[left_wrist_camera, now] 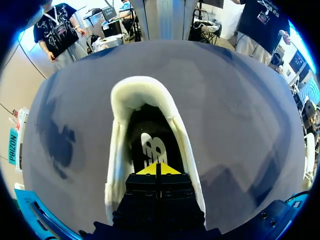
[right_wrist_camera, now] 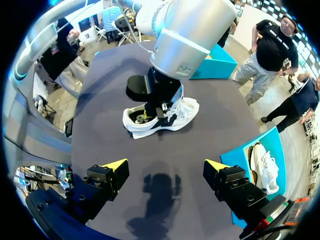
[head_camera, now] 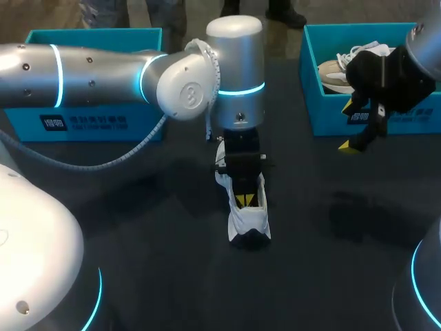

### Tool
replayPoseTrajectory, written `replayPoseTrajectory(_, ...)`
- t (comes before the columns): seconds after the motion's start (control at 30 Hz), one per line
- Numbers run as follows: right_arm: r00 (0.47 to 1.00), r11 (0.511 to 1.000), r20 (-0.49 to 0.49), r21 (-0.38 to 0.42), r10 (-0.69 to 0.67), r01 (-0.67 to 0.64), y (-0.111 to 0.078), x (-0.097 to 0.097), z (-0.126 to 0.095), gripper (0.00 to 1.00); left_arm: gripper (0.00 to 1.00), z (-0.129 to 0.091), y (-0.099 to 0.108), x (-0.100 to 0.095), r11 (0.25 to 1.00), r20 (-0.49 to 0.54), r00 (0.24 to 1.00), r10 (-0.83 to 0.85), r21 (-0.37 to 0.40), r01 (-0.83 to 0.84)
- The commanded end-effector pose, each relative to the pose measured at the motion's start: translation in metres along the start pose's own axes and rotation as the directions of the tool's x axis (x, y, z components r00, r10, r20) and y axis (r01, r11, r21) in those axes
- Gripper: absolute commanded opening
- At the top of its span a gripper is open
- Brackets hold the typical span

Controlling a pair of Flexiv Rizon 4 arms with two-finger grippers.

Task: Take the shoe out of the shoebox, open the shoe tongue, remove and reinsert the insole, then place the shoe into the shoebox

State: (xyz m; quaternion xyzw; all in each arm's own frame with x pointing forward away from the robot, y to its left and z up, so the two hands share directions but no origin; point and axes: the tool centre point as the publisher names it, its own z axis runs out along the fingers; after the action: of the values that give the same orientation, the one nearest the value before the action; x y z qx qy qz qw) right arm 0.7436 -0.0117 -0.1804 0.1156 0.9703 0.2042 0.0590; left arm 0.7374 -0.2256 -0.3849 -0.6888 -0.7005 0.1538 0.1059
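Soft white low-top fabric shoe (head_camera: 249,222), light, likely skids; left hand (left_wrist_camera: 156,169) clenched inside over floppy dark insole (left_wrist_camera: 150,145), best pinched at its heel edge

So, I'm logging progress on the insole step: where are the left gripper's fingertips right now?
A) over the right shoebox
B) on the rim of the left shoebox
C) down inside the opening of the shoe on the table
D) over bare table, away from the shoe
C: in the left wrist view the left gripper has its yellow tips down inside the opening of the shoe, which stands on the table.
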Motion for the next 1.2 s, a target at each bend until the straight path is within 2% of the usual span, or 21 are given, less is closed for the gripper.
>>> replayPoseTrajectory(0.03,1.0,1.0,0.001,0.003,0.001,-0.001,0.0,0.0,0.001,1.0,0.0,-0.013,-0.013,0.004,1.0,0.003,1.0,0.007,-0.023,-0.007)
replayPoseTrajectory(0.6,1.0,1.0,0.001,0.003,0.001,-0.001,0.0,0.0,0.001,1.0,0.0,0.031,-0.013,-0.004,0.997,0.023,1.0,0.014,-0.081,-0.012)
replayPoseTrajectory(0.8,1.0,1.0,0.001,0.003,0.001,-0.001,0.0,0.0,0.001,1.0,0.0,0.039,-0.011,-0.006,0.996,0.019,1.0,0.011,-0.089,-0.01)
replayPoseTrajectory(0.93,1.0,1.0,0.001,0.003,0.001,-0.001,0.0,0.0,0.001,1.0,0.0,0.031,-0.014,-0.006,0.994,0.02,1.0,0.018,-0.105,-0.015)
replayPoseTrajectory(1.2,1.0,1.0,0.001,0.003,0.001,-0.001,0.0,0.0,0.001,1.0,0.0,0.01,-0.022,-0.008,0.979,0.059,0.998,0.031,-0.202,-0.019)
